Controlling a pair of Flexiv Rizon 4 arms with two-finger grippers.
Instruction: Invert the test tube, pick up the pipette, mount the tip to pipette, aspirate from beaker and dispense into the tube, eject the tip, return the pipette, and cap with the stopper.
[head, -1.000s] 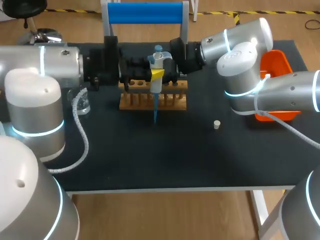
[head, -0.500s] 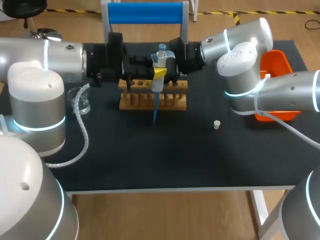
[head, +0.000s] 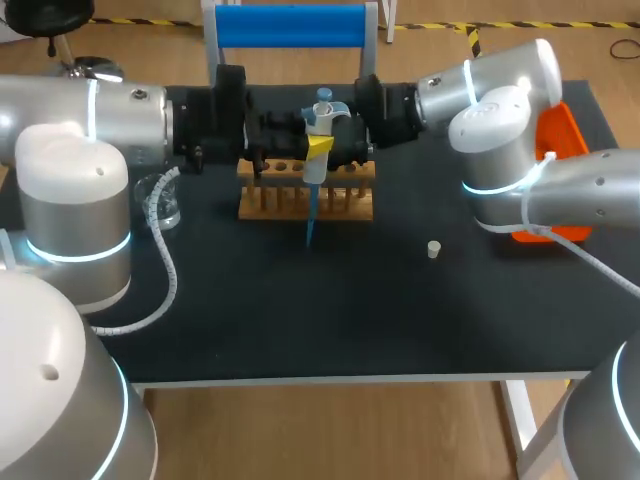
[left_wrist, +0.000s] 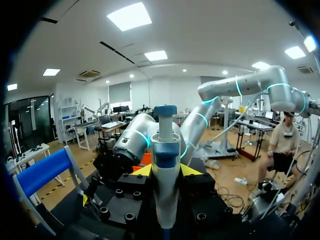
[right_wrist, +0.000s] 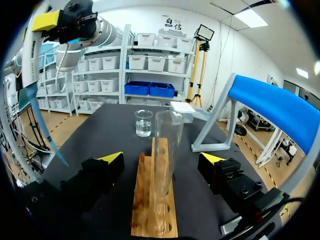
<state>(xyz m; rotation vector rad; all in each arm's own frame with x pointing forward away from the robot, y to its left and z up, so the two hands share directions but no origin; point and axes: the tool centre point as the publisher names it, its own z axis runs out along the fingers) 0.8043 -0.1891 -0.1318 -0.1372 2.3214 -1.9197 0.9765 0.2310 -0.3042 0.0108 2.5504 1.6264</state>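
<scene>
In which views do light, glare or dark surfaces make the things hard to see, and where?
Head view: even light and soft shadows on the dark table; the pipette stands out, but the glass tube cannot be made out. Left wrist view: bright ceiling lights behind the pipette, its body well lit. Right wrist view: the tube shows only by its edges and reflections, the beaker likewise.

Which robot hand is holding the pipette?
The left gripper: its jaws clamp the pipette, while the right gripper stands open, empty, near the test tube.
</scene>
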